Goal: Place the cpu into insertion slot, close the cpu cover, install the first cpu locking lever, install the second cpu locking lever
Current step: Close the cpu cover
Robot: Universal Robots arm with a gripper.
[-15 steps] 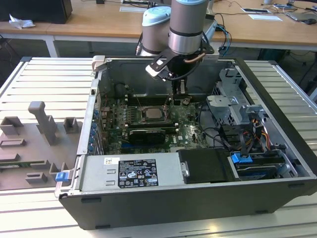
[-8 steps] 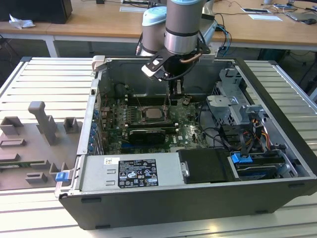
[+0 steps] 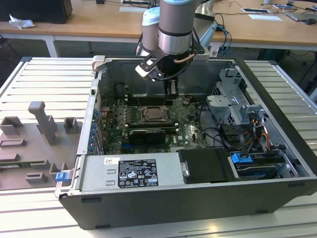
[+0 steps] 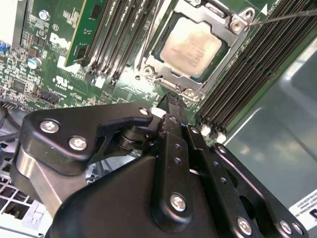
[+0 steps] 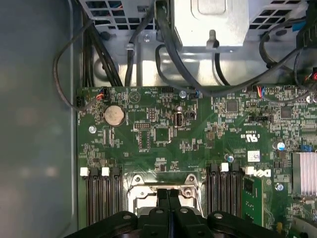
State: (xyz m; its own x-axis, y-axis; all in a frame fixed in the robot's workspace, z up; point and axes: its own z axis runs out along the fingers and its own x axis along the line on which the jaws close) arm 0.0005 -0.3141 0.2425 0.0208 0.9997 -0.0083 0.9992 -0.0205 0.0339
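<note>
The cpu (image 4: 192,45) is already seated flat in its socket (image 3: 153,113) on the motherboard (image 5: 163,139), and the cover (image 4: 220,62) is seen lying down around it, its cut-out leaving the pale metal top exposed. The gripper (image 4: 171,99) is held just beside one edge of the socket, with its fingers pressed together and nothing between them. This closed, narrow tip is judged to be meant for pushing or hooking a small part rather than for grasping. A thin wire lever (image 4: 285,18) is seen running out from a corner of the cover over the memory slots (image 4: 237,74); whether it is latched cannot be told. In the exterior view the arm is lowered straight into the open case (image 3: 163,198), presumably so that the socket can be reached from above. Inside the case, besides the motherboard, are a power supply (image 3: 133,173) along the near wall, a drive cage (image 3: 233,99) toward the exterior view's right, and loose cables (image 3: 223,134). Grey fixtures (image 3: 44,124) stand outside the case, on the exterior view's left.
</note>
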